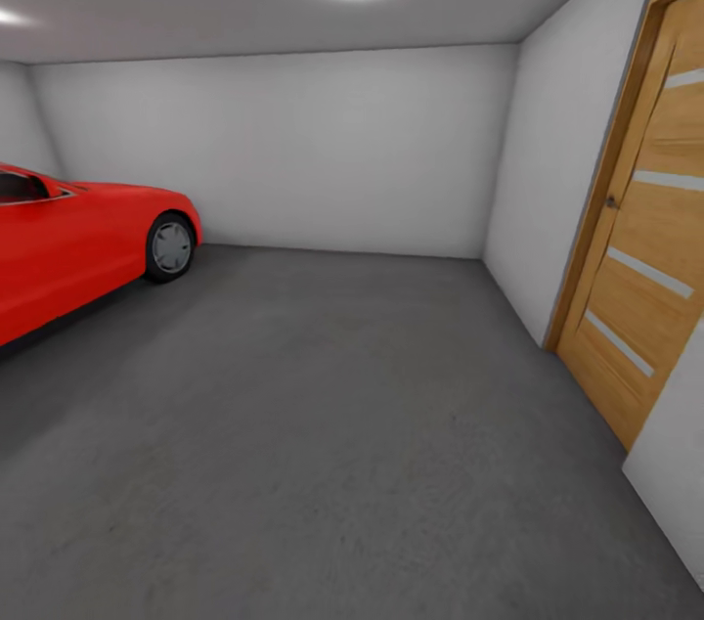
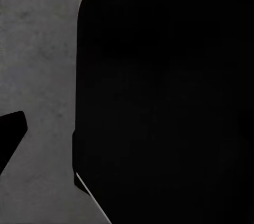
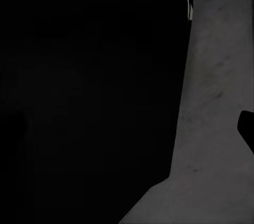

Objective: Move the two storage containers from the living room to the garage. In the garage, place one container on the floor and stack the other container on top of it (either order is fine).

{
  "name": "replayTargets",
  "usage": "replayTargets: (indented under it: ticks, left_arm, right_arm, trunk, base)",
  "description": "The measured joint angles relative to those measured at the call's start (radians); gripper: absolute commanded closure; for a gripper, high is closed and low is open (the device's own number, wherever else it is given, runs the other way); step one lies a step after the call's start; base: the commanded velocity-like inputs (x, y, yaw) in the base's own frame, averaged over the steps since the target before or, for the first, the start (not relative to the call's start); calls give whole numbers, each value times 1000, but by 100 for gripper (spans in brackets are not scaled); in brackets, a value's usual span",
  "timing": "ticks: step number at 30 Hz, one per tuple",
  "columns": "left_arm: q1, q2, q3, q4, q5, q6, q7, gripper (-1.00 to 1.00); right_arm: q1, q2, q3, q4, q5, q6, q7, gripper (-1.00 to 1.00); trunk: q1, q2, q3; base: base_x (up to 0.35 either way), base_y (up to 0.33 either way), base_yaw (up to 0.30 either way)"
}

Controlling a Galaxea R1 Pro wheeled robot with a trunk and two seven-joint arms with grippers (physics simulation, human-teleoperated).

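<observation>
I am in the garage, looking across its dark grey concrete floor (image 1: 323, 424) toward a plain white back wall (image 1: 293, 151). The two storage containers are out of view, and so is the living room. In the left wrist view, one dark fingertip (image 2: 9, 135) of my left gripper pokes in over the floor (image 2: 37, 75), beside a large black part of the robot's body (image 2: 169, 102). The right wrist view has a dark fingertip (image 3: 247, 131) at the frame's edge over the floor (image 3: 217, 91), next to a black bulk (image 3: 90, 97). Nothing shows between the fingers.
A red car (image 1: 68, 248) stands at the left, its front wheel (image 1: 172, 247) near the back wall. A slatted wooden door (image 1: 645, 248) is set in the right wall. Open concrete stretches between the car and the door.
</observation>
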Motion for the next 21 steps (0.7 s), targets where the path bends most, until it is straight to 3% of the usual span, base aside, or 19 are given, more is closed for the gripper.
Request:
replayTargets:
  ticks: [5, 9, 15, 21]
  left_arm:
    - [0, 1, 0, 0, 1, 0, 0, -100]
    - [0, 2, 0, 0, 10, -1, 0, -100]
    - [0, 3, -1, 0, 55, -1, 1, -100]
    - [0, 3, -1, 0, 69, -1, 2, -100]
  right_arm:
    - [0, 0, 0, 0, 0, 0, 0, -100]
    - [0, 0, 0, 0, 0, 0, 0, -100]
    - [0, 0, 0, 0, 0, 0, 0, -100]
    - [0, 0, 0, 0, 0, 0, 0, -100]
  trunk:
    - [0, 0, 0]
    - [1, 0, 0]
    - [1, 0, 0]
    - [1, 0, 0]
  base:
    - [279, 0, -246]
    - [25, 0, -246]
    - [4, 0, -246]
    - [1, 0, -243]
